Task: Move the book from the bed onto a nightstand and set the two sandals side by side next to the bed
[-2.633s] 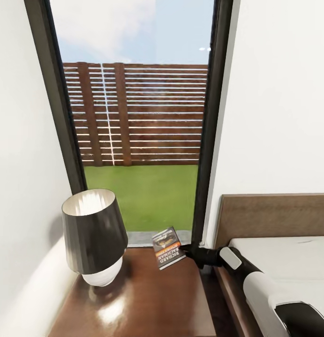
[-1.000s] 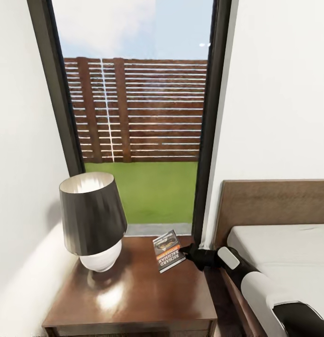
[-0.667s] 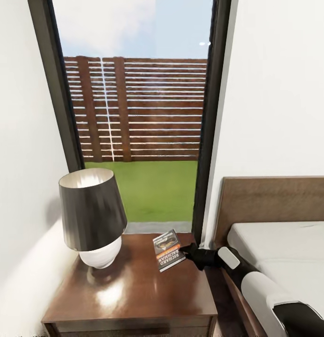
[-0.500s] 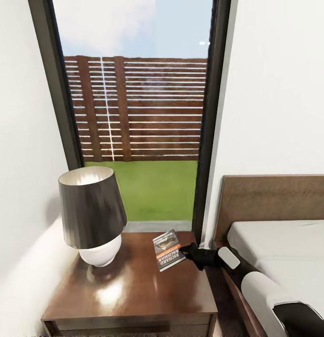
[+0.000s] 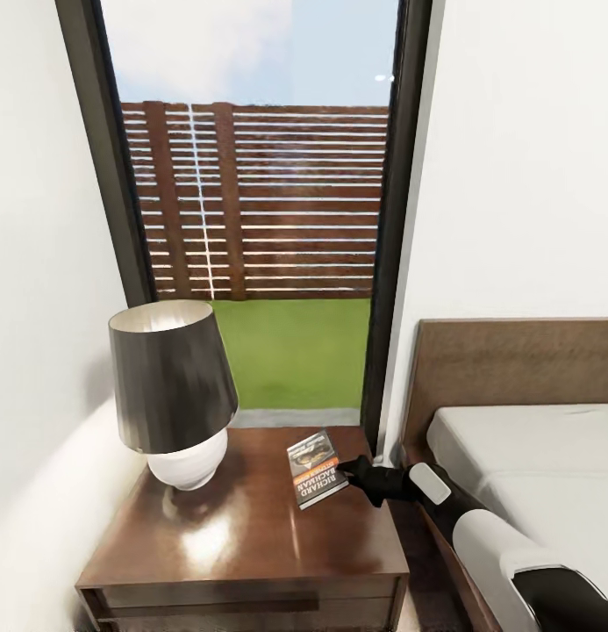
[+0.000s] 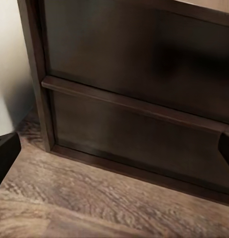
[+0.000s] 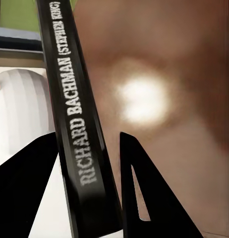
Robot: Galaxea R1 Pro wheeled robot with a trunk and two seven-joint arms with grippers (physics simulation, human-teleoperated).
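Dark wood top: your nightstand [image 5: 251, 527] now shows whole, front edge and drawer face included; 2.6 s ago its near part was cut off. The whole picture shifted, so your camera moved, not the things.
Book [image 5: 316, 468]: tilted over the nightstand's far right part, in the same pose relative to the arm as before; whether its lower edge touches the wood you cannot tell.
Right gripper [image 5: 346, 471]: clamped on the book; the wrist view shows both fingers [image 7: 144, 198] flanking the spine [image 7: 77, 124].
Meaning: you look set to lower and release.
Left gripper: state unreadable; its camera faces the drawer fronts [image 6: 134, 104] and floor [image 6: 94, 203].
Lamp [image 5: 172, 391]: well clear of the book.
Bed [image 5: 532, 456]: cut off at the frame's right.
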